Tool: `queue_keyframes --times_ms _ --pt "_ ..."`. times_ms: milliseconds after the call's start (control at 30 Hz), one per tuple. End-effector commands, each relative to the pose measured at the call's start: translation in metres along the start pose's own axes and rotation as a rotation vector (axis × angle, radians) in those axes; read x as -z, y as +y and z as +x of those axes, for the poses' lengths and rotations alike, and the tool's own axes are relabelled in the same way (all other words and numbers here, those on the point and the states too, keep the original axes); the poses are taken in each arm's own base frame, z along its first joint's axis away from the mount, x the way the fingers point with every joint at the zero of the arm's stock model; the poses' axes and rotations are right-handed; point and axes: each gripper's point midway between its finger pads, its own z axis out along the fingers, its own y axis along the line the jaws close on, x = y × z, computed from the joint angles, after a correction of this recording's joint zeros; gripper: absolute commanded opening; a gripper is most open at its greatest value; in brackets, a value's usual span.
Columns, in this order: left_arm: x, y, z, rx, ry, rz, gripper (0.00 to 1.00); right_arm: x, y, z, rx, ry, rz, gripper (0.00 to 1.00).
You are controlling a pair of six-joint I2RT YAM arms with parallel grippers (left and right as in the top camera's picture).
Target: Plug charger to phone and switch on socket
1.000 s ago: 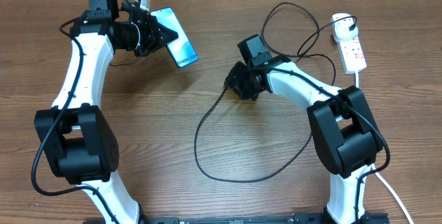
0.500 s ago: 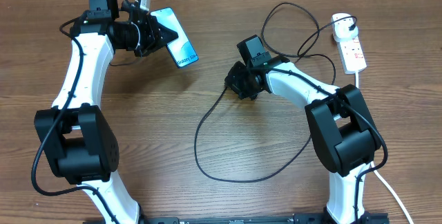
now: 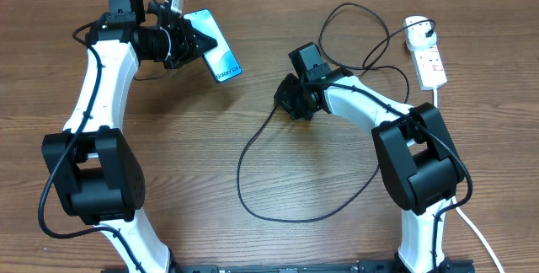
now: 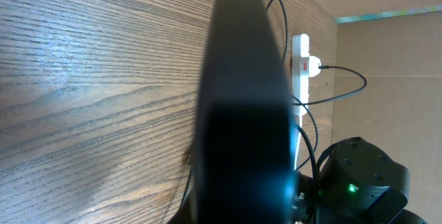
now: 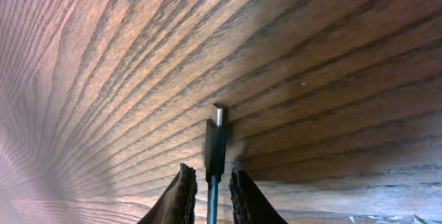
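My left gripper (image 3: 189,44) is shut on the phone (image 3: 217,54), holding it above the table at the back left with its teal screen facing up. In the left wrist view the phone (image 4: 242,113) is a dark edge-on slab filling the middle. My right gripper (image 3: 282,102) is low over the table's centre, at the end of the charger's black cable (image 3: 253,138). In the right wrist view the black plug tip (image 5: 215,137) lies on the wood between the fingers (image 5: 185,189). The jaws are narrow, with a thin gap on each side. The socket (image 3: 427,58) lies at the back right.
The white adapter (image 3: 414,29) sits in the socket's far end. The black cable loops widely across the table's middle and front (image 3: 286,218), and another loop (image 3: 337,20) runs behind the right arm. A thick white cord (image 3: 476,235) trails to the front right.
My right gripper has edged slightly left at the cable's end. The left arm and the phone have not moved.
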Motion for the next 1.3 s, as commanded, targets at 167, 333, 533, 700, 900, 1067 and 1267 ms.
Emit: queue_keyframes --times_ms 167,333,533,700,900,1067,1267 --pt "0.001 -0.01 0.0 -0.031 0.006 0.035 0.04 -0.003 0.006 -0.001 0.006 -0.004 -0.007 0.17" --pt "0.001 -0.01 0.0 -0.028 0.006 0.037 0.04 -0.004 0.006 0.0 0.008 0.0 -0.008 0.16" --pt "0.001 -0.013 0.001 -0.028 0.012 0.053 0.04 -0.004 0.007 0.001 0.011 0.001 -0.007 0.15" --pt "0.001 -0.013 0.001 -0.028 0.012 0.053 0.04 -0.012 0.002 0.002 0.007 0.008 0.004 0.15" --pt "0.001 -0.013 0.001 -0.028 0.012 0.052 0.04 -0.014 0.001 0.001 0.006 0.008 0.004 0.11" --pt "0.001 -0.013 0.001 -0.028 0.012 0.052 0.04 -0.014 0.001 0.0 0.005 0.007 0.003 0.11" --pt "0.001 -0.013 0.001 -0.028 0.012 0.053 0.04 -0.013 -0.001 -0.002 -0.002 0.012 0.003 0.11"
